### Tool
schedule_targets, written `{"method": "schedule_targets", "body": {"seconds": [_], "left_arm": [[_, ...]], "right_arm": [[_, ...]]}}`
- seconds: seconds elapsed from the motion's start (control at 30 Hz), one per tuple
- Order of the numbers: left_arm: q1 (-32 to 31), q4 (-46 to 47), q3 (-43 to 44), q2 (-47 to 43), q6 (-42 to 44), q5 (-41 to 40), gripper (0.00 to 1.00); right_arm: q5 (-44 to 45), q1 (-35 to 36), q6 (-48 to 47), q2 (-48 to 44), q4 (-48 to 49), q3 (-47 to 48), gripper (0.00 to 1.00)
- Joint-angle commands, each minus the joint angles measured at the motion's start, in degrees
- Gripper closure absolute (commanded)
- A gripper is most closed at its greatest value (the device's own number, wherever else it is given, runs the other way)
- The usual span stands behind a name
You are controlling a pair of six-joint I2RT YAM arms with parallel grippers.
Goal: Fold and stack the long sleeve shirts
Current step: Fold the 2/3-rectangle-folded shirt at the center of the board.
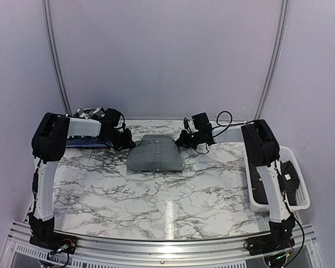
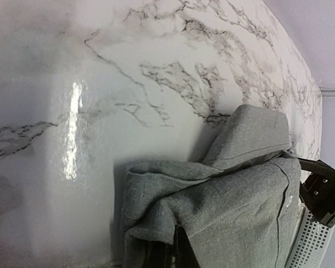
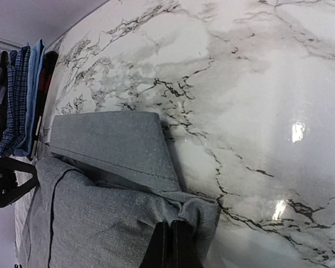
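Note:
The mid-grey button-front shirt (image 1: 154,153) lies folded on the marble table at the back centre. My left gripper (image 1: 127,142) is at its far left corner, shut on the grey cloth (image 2: 223,206), which drapes over the fingers. My right gripper (image 1: 183,140) is at its far right corner, its black fingers (image 3: 176,245) pressed together on a fold of the same shirt (image 3: 100,218). Folded shirts lie stacked at the back left: a black-and-white checked one (image 1: 89,113) on top and a blue one (image 1: 84,143), also in the right wrist view (image 3: 33,84). The dark charcoal shirt is hard to tell apart.
A white slatted basket (image 1: 296,192) stands at the right table edge beside the right arm, with dark cloth inside. The marble table top (image 1: 156,201) spreads in front of the grey shirt. The back wall and frame posts stand close behind the shirt stack.

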Motion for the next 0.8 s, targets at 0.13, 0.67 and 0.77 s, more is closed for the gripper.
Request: {"method": "schedule_targets", "body": {"seconds": [0.13,0.67,0.77], "left_arm": [[0.12,2.22,-0.96,-4.61,0.29,2.70,1.00],[1.65,2.88,4.02,-3.48,1.21,2.38,1.00],[1.85,1.95,7.03,-0.72,2.79,2.71,1.00]], "right_arm": [[-0.15,-0.16,-0.64,-7.22,0.18,-0.31,1.00],[1.46,-3.94,-1.95,-9.51,0.01,-2.72,1.00],[0.72,-4.68,-2.06,-7.59,-0.41,-0.50,1.00]]}}
